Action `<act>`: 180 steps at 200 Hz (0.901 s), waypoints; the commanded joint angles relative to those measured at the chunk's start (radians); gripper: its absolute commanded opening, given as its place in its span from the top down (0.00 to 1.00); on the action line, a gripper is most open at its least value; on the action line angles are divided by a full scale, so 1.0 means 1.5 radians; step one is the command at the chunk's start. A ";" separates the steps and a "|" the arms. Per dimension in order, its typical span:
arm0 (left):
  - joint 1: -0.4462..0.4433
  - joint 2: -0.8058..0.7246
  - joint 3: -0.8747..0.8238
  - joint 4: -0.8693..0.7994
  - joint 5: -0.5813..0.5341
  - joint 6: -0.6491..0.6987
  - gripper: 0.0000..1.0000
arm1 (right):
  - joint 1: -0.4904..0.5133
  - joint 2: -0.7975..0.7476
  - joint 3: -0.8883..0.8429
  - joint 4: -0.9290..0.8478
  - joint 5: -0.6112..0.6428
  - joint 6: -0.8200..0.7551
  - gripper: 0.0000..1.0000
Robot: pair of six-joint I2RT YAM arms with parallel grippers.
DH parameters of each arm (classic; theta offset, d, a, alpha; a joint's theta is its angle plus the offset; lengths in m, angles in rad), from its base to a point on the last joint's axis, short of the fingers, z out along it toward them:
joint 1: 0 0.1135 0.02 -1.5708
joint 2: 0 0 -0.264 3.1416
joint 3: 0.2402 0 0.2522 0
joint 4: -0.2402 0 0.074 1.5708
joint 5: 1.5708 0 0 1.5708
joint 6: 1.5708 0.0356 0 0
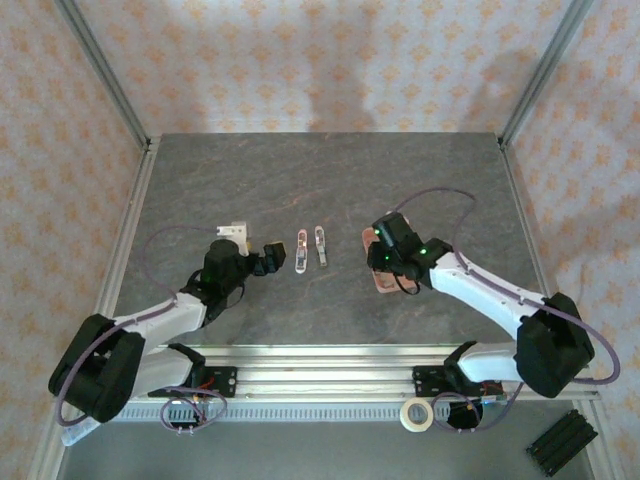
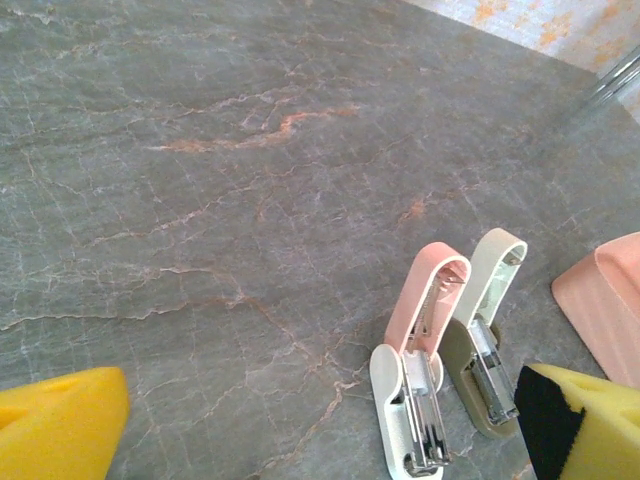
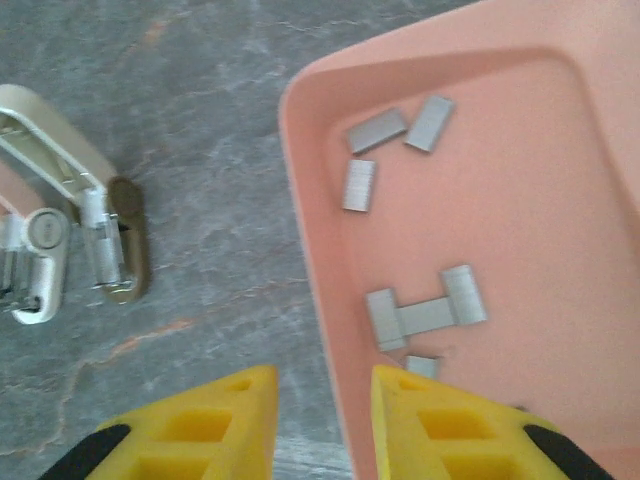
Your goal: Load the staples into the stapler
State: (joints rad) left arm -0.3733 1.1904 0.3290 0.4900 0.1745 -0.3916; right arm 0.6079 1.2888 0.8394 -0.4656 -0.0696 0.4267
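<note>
Currently the staples [image 3: 425,315], small silvery-grey strips, lie loose on the floor of the salmon-pink tray [image 3: 560,200]: three near its far corner, a crossed cluster nearer the right gripper [image 3: 322,405], and one more strip just in front of the fingertip over the tray. That gripper is narrowly spread, pinching nothing, its yellow fingers straddling the tray's left rim, one over the grey stone tabletop [image 2: 200,150]. Left of the tray, a pink-and-white mini stapler [image 2: 425,330] and a cream-and-olive mini stapler [image 2: 487,330] lie side by side, both hinged open. The left gripper [image 2: 325,425] hangs near them, spread wide and empty.
</note>
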 commanded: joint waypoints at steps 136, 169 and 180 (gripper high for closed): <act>-0.006 0.096 0.079 0.031 -0.021 0.017 0.00 | -0.125 0.339 0.247 -0.219 -0.043 -0.059 0.72; -0.006 0.093 0.077 0.033 -0.021 0.019 0.00 | -0.129 0.372 0.267 -0.234 -0.053 -0.090 0.73; -0.006 0.093 0.077 0.030 -0.021 0.019 0.00 | -0.131 0.378 0.270 -0.239 -0.050 -0.096 0.73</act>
State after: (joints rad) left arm -0.3733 1.3315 0.4248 0.5091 0.1673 -0.3904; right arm 0.4217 1.8324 1.2160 -0.7589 -0.1661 0.3340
